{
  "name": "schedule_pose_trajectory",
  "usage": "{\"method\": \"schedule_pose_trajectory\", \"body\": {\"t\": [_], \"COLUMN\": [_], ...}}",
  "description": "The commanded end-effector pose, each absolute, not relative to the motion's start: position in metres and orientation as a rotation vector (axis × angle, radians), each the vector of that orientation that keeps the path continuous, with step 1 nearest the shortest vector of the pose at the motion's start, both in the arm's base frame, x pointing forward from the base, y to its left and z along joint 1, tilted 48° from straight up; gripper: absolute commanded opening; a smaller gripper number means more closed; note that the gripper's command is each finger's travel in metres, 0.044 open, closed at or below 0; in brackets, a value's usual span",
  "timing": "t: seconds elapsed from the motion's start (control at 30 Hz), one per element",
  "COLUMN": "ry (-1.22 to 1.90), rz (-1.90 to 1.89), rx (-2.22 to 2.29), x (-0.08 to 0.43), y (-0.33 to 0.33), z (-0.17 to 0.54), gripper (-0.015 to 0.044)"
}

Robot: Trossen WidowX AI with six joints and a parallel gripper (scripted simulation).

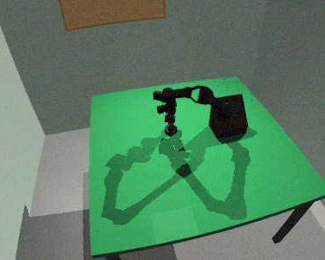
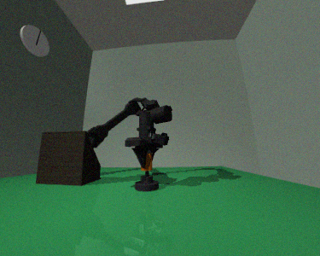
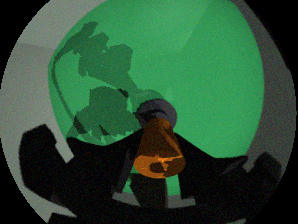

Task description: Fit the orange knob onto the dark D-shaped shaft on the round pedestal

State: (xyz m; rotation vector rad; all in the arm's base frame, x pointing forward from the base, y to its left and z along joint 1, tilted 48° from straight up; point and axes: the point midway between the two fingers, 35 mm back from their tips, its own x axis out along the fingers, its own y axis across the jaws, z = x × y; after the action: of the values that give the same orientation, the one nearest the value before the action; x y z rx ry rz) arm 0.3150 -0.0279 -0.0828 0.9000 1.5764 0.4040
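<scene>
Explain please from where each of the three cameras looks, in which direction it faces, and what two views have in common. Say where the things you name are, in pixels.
Top: high above the table (image 1: 132,234), facing obliquely down; the whole arm shows.
Exterior: low, near table height, facing the pedestal (image 1: 171,129) (image 2: 147,186) (image 3: 171,111) from the side; arm and gripper (image 2: 146,170) (image 3: 158,133) show.
Wrist: on the arm, facing along the fingers past the orange knob (image 2: 149,162) (image 3: 159,142); only the gripper shows.
Top and exterior share the dark block (image 1: 229,119) (image 2: 61,159).
</scene>
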Motion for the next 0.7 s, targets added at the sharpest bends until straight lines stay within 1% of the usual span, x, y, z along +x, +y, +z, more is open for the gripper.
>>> {"method": "schedule_pose_trajectory", "body": {"t": [0.0, 0.67], "ry": [1.612, 1.62], "rz": [0.319, 0.297], "rx": [0.979, 1.001], "x": [0.3171, 0.314], "y": [-0.028, -0.0247], "z": [-0.0836, -0.0853], "gripper": [0.0, 0.0]}}
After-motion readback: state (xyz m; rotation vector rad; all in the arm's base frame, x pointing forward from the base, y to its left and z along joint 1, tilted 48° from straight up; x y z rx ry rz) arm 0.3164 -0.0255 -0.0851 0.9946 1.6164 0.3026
